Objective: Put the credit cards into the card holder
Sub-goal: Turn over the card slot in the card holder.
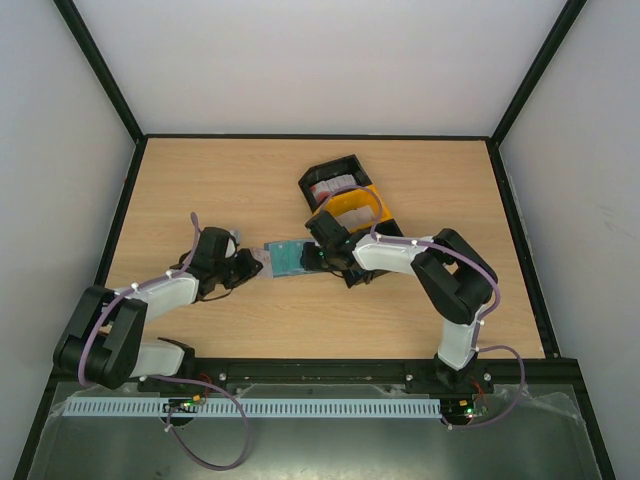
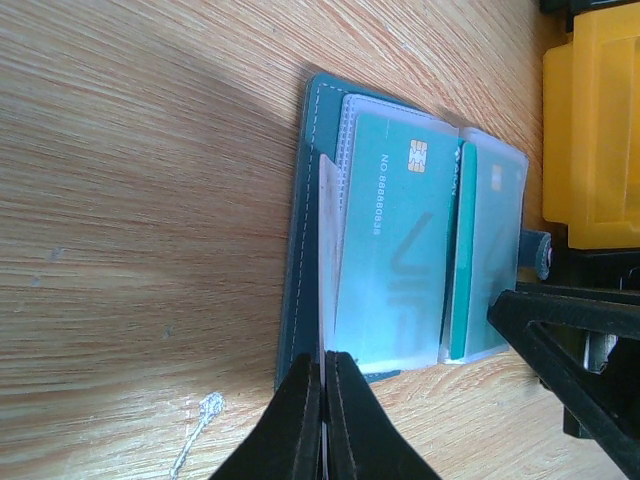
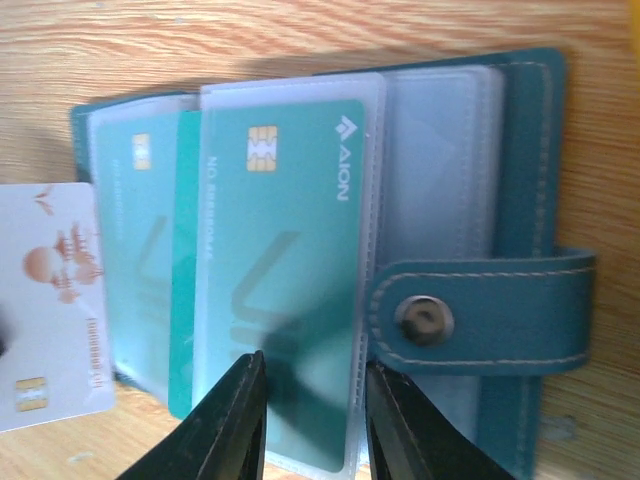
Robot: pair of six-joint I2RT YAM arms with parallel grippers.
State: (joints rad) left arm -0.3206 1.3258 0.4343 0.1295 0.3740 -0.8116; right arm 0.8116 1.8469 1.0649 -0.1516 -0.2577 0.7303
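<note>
**A:** How far along is it, starting at the left fingers point(image 2: 323, 365)?

**B:** They are clenched on a thin pale sheet seen edge-on. Going by the right wrist view, I judge it to be the white card point(image 3: 55, 310), held just past their tips and not yet in any pocket.

**A:** And the card holder point(image 3: 525, 150)?

**B:** It lies open on the surface point(image 2: 130, 250), between the two pairs of fingers. The first teal card point(image 3: 135, 250) sits in the sleeve nearest the left fingers. The second teal card point(image 3: 280, 250) shows through the next sleeve, directly ahead of the right fingers point(image 3: 258, 385). I cannot tell whether it is fully seated.

**A:** Are the right fingers gripping it?

**B:** No. They stand apart, straddling its near edge, with nothing clamped that I can see.

**A:** What is left?

**B:** Plenty, I think. The sleeve on the clasp side of the right fingers looks empty. Beyond those fingers, the black bin point(image 1: 318, 178) holds more cards point(image 1: 338, 183). What is in the yellow bin point(image 2: 590, 140) beside it I cannot tell.
</note>
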